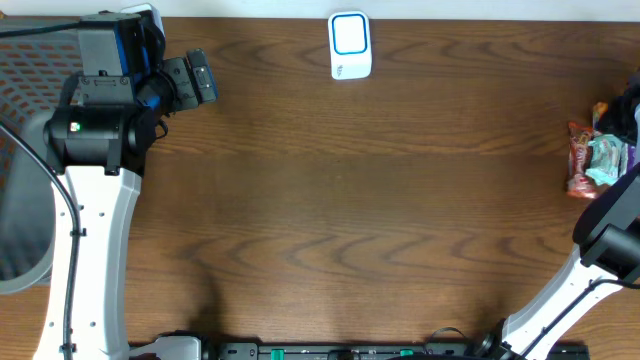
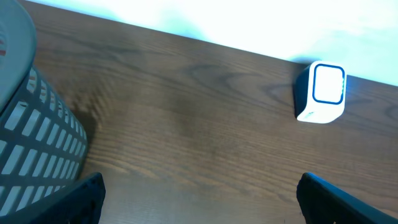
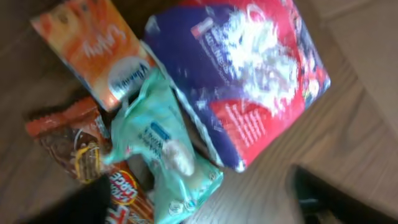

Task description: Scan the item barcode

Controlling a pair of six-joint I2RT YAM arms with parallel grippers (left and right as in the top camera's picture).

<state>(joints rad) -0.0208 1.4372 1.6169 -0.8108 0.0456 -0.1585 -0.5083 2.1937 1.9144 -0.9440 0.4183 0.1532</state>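
The right end effector (image 3: pixel 211 199) is hovering open and empty just above the snack pile (image 1: pixel 590 160) at the counter's (image 1: pixel 350 200) right edge, where the teal packet (image 3: pixel 158 149) is lying against the red-and-blue bag (image 3: pixel 249 74). Closing here is likely risking a two-packet grab. The left end effector (image 2: pixel 199 199) is hanging open too. The scanner (image 1: pixel 350 45) is glowing well apart, at the far edge.

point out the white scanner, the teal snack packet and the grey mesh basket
white scanner (image 1: pixel 350 37): overhead view, on its blue-rimmed window
teal snack packet (image 3: pixel 155 134): right wrist view, middle of its wrapper
grey mesh basket (image 2: pixel 37 140): left wrist view, on its slotted side wall
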